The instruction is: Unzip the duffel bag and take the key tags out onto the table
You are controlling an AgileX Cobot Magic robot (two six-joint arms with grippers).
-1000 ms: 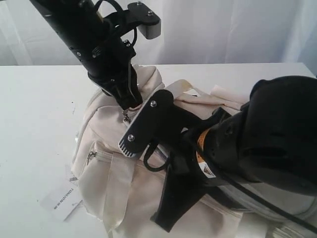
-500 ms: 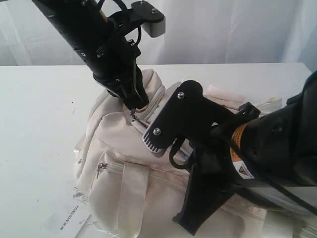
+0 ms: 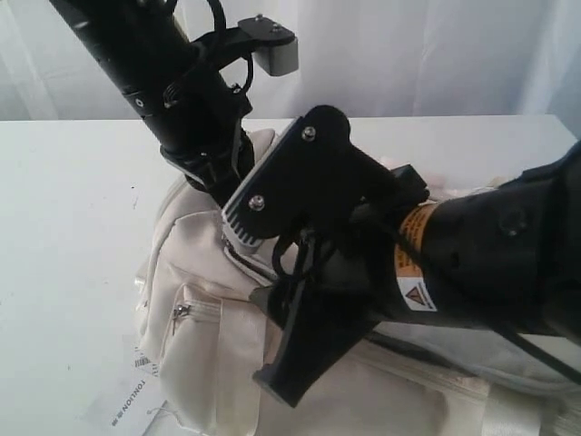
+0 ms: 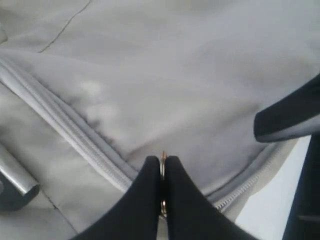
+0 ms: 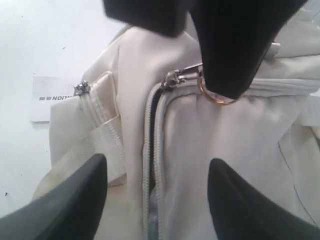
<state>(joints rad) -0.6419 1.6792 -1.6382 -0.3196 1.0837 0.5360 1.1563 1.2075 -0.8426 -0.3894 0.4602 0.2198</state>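
Observation:
The cream duffel bag (image 3: 195, 272) lies on the white table (image 3: 64, 200). My left gripper (image 4: 162, 167) is shut on the gold ring (image 5: 218, 98) of the main zipper's pull, at the bag's upper end. In the right wrist view the main zipper (image 5: 154, 135) shows a narrow dark slit below the slider (image 5: 175, 78). My right gripper (image 5: 156, 170) hangs open just above this zipper, one finger on each side, holding nothing. The key tags are out of view.
A white paper label (image 3: 127, 404) with printed text lies on the table by the bag's near end. A side pocket's zipper pull (image 3: 182, 312) faces the front. My right arm (image 3: 472, 254) covers much of the bag in the exterior view.
My right gripper has opened and its wrist has risen over the bag. The left gripper keeps its hold on the ring, and the bag has shifted slightly beneath it.

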